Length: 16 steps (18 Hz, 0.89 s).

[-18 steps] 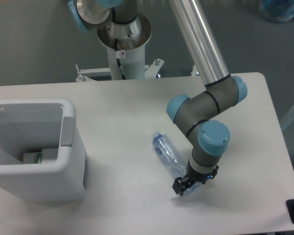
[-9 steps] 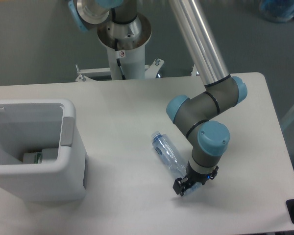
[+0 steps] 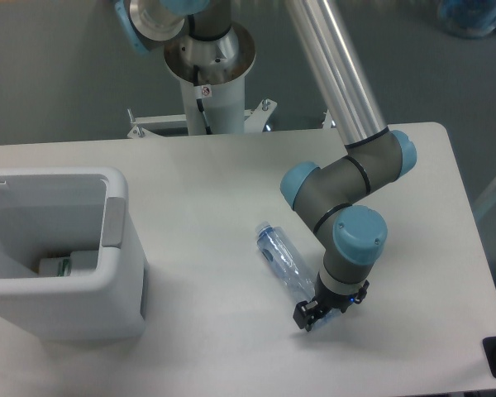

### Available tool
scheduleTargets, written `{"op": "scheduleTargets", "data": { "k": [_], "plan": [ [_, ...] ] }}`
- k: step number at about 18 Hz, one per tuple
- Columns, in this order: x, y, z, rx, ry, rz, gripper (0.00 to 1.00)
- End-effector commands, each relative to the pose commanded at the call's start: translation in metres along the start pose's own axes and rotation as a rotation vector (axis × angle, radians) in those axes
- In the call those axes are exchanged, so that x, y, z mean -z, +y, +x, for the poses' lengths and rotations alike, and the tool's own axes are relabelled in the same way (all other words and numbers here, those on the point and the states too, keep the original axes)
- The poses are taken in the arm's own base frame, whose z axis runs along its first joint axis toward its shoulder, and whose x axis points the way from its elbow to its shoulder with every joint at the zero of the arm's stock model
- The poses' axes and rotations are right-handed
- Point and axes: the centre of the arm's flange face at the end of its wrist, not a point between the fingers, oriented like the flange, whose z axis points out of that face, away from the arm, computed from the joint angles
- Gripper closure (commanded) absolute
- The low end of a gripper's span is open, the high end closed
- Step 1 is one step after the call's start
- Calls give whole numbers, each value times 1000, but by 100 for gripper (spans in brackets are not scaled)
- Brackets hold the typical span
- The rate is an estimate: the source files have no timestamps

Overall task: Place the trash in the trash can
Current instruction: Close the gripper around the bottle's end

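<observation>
Barely shifted since a second ago, pincer [image 3: 317,317] sits at the bottle's [image 3: 284,263] near end, grip unclear; bottle lies on the tabletop [image 3: 207,190]; wrapper [image 3: 66,265] already inside the trash can [image 3: 116,285]; halfway done.

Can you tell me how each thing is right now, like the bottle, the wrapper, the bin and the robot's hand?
crushed bottle: lying on the table, not in the bin, one end at the tool.
wrapper: already inside the bin, at the bottom.
trash can: upright, open at the top.
tool: down low at the bottle's end; whether its fingers are shut cannot be told.
table: holds the bottle and the bin.
</observation>
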Motion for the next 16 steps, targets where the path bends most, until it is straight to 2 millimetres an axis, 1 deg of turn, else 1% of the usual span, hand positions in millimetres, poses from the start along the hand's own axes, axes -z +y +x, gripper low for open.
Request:
{"op": "scheduleTargets", "data": {
  "k": [2,5,6,13,16],
  "plan": [
    [0,1,0,0,0,-2,22],
    [0,1,1,12,0,0,31],
    [0,1,1,14,0,-2,32],
    [3,1,2,14,2,1,33],
    [9,2,2,13,-2,7,33]
  ]
}}
